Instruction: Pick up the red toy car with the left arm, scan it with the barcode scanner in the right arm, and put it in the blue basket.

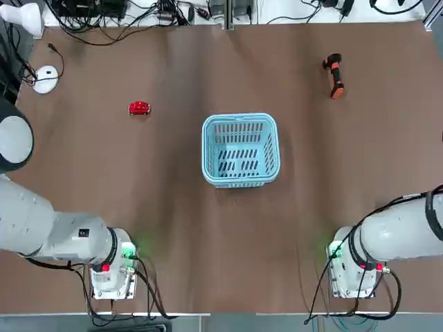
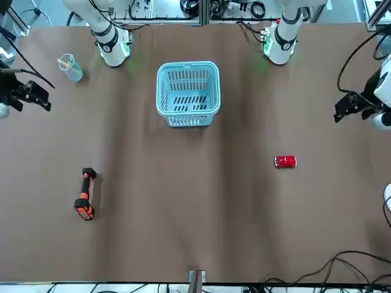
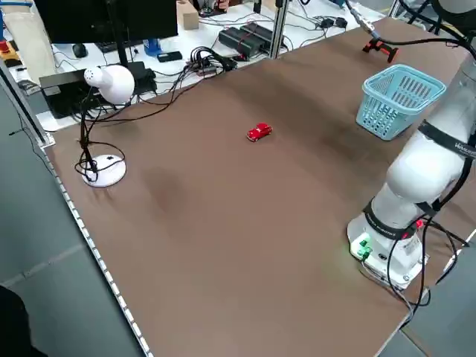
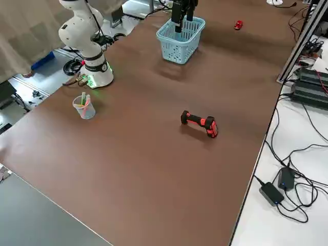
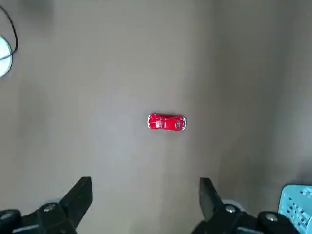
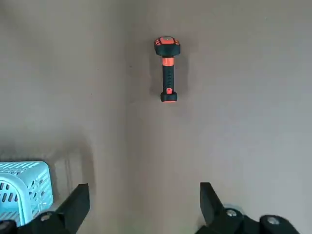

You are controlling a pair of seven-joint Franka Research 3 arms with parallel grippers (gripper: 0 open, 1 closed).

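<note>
Both grippers hover high with jaws wide and empty, the left gripper (image 5: 144, 204) over the tiny glossy red toy car (image 5: 166, 122) on the brown counter (image 1: 173, 221), the right gripper (image 6: 144, 207) over the orange-and-black pistol-shaped barcode scanner (image 6: 167, 68), with the light blue slotted plastic basket (image 1: 240, 150) between them, handy for the drop.

red toy car (image 5: 166, 122) glossy | blue basket (image 1: 241, 150) slotted plastic | table (image 1: 173, 228) matt brown

No text, label, brand, number or sign can be read on anything in these views.
</note>
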